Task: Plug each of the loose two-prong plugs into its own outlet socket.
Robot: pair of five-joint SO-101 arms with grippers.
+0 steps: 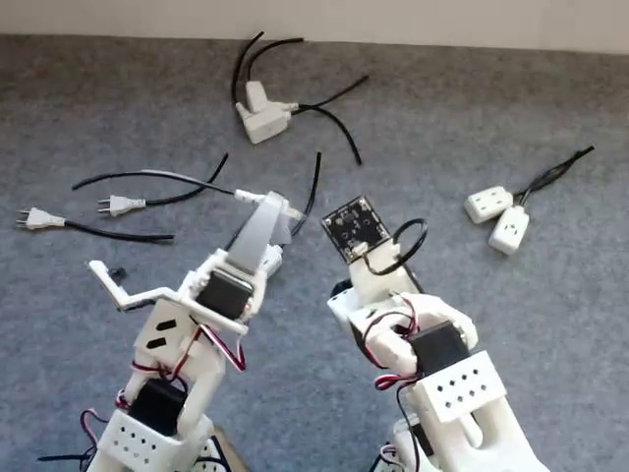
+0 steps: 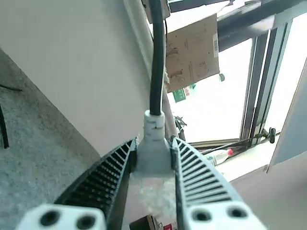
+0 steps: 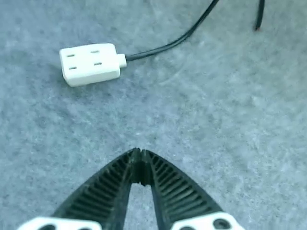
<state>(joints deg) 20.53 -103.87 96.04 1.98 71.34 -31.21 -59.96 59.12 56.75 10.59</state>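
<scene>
My left gripper (image 2: 153, 143) is shut on a white plug (image 2: 152, 148) whose black cable (image 2: 156, 57) rises away from it; its prongs are hidden. In the high view this gripper (image 1: 272, 210) sits at mid-table, lifted off the carpet. Two loose white plugs (image 1: 39, 218) (image 1: 119, 205) lie at the far left. A white outlet socket (image 3: 91, 63) lies on the carpet ahead of my right gripper (image 3: 140, 159), which is shut on nothing. Two more sockets (image 1: 488, 204) (image 1: 509, 230) lie side by side at the right. Another socket (image 1: 263, 120) with a plug on it lies at the back.
Black cables (image 1: 147, 177) trail across the grey carpet (image 1: 491, 324) at the left and back. A small dark piece (image 1: 118, 271) lies near the left arm. The right arm's camera board (image 1: 354, 228) hides its gripper from above. Bare carpet stretches between the arms and the right sockets.
</scene>
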